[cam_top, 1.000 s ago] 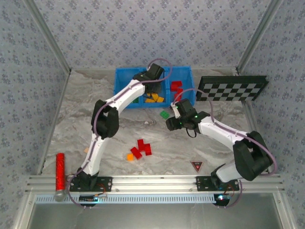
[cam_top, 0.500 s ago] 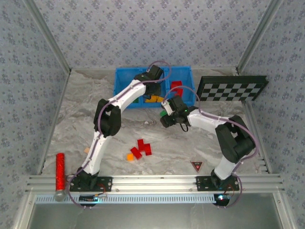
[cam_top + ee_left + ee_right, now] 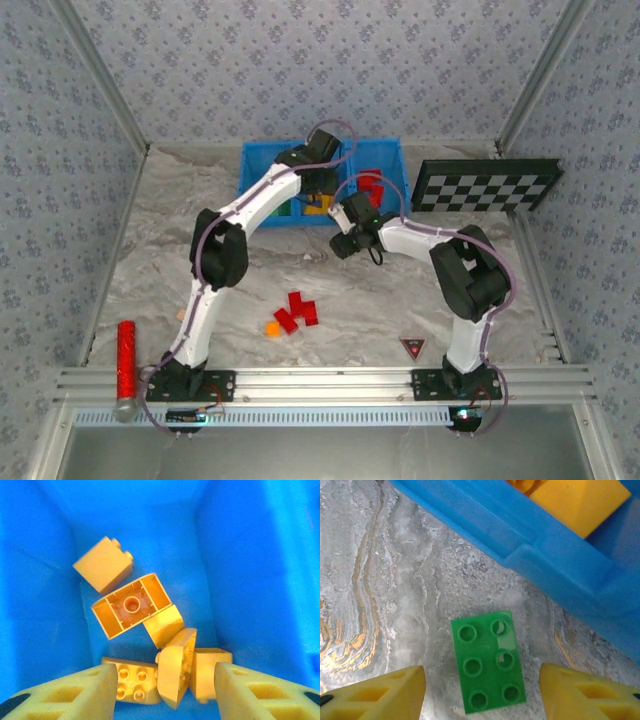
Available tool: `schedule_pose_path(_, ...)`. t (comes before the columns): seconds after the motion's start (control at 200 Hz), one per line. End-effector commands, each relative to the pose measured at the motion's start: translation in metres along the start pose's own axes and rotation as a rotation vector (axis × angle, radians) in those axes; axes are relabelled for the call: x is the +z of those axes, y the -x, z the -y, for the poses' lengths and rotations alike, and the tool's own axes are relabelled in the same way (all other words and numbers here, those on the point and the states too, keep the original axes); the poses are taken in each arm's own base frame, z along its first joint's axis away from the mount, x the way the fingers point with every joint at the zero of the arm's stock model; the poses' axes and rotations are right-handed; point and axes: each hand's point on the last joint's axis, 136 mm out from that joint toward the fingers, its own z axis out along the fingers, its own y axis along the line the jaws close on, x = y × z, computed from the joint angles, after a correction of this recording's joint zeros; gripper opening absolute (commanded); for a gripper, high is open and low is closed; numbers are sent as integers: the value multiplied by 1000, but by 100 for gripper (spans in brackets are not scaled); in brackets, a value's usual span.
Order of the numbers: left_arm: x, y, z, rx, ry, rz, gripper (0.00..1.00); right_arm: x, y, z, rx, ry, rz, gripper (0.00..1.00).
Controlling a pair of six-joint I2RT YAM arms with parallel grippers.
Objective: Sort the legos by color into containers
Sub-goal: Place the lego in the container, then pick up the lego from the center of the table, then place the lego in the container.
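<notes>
L gripper (image 3: 162, 692): yellow fingers (image 3: 65, 695) spread wide, nothing pinched btwn them, so released. It hangs well above the mid compartment of the blue bin (image 3: 240, 555). Below it lies a heap of approx six yellow legos (image 3: 132, 605): one cube toward the far-left wall, one hollow side up, one studs up by the L finger, and two tipped on edge nearest the fingertips. The fingers don't touch any of them.

R gripper (image 3: 486, 700): fingers (image 3: 385, 692) also apart and not clenched, straddling a green lego (image 3: 489, 662). This is a 2x3 plate lying studs up, flat on the marble tabletop (image 3: 380, 570). There's a gap on both sides and no contact. The brick sits just outside the bin's near wall (image 3: 545, 555), w/ yellow bricks (image 3: 575, 500) visible over the rim.

Overhead: L gripper (image 3: 318, 192) reaches over the bin (image 3: 260, 165); R gripper (image 3: 341, 244) is just in front of it. Red legos (image 3: 372, 185) lie in the R compartment, w/ a bit of green (image 3: 289, 210) in the L one.

A cluster of red bricks (image 3: 298, 308) plus one orange lego (image 3: 272, 328) sits loose on the table, mid-near, well apart from both grippers. The checkerboard (image 3: 487, 185) is R of the bin. A red cylinder (image 3: 126, 350) lies at the near-L edge.
</notes>
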Motion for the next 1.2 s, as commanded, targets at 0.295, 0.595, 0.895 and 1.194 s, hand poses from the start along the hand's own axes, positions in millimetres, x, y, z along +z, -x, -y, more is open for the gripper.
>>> schedule_pose_path(0.295, -149, 28, -18, 8, -62, 206, 56, 23, -17, 0, 20, -13, -135, 37)
schedule_pose_path(0.595, -208, -28, -108, -58, 104, 232, 59, -10, -18, -28, 33, 68, -146, 20)
schedule_pose_path(0.895, -238, -124, -164, -164, 119, 146, 60, -68, 76, -65, -34, 140, 38, 20)
schedule_pose_path(1.194, -213, -213, -160, -299, -20, -17, 60, -65, 159, -90, -151, 135, 146, 20)
